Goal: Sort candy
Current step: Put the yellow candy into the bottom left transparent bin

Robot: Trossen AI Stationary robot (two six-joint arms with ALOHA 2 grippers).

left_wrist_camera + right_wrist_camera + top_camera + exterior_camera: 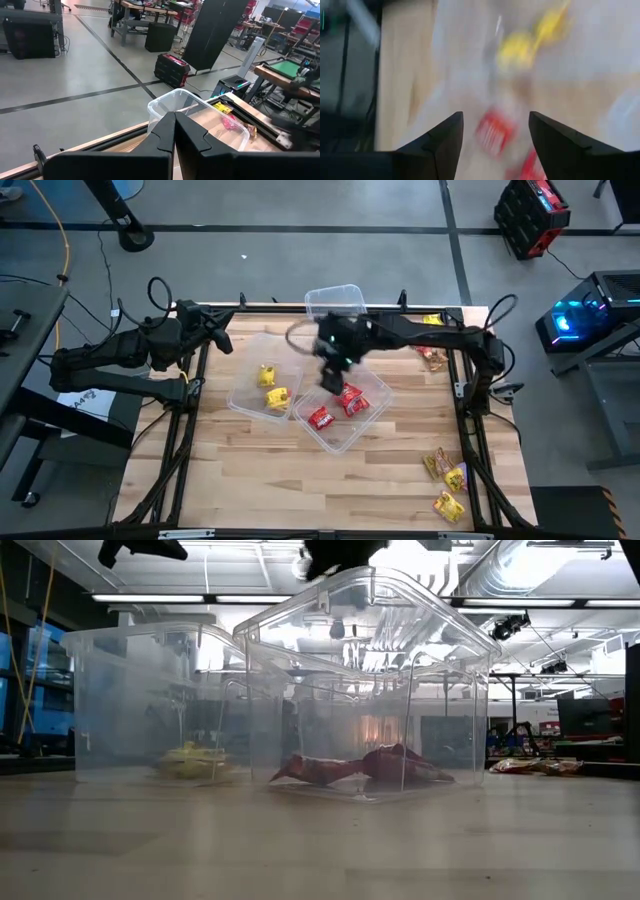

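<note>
Red candy (pixel 335 408) in tub (pixel 372 385) directly below right tool (pixel 333 376), fingers wide, empty.

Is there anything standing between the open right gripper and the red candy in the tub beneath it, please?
Nothing visible does. The right gripper, fingers apart, hangs above the open-topped tub, and the red candy lies uncovered on its floor; the wrist view shows red packets directly between the fingers.

My right wrist view is motion-blurred: red candy (pixel 492 131) and yellow candy (pixel 520 47) read as smears, wrappers illegible. In the low view, my right gripper (pixel 335 555) is cut off by the upper edge.
</note>
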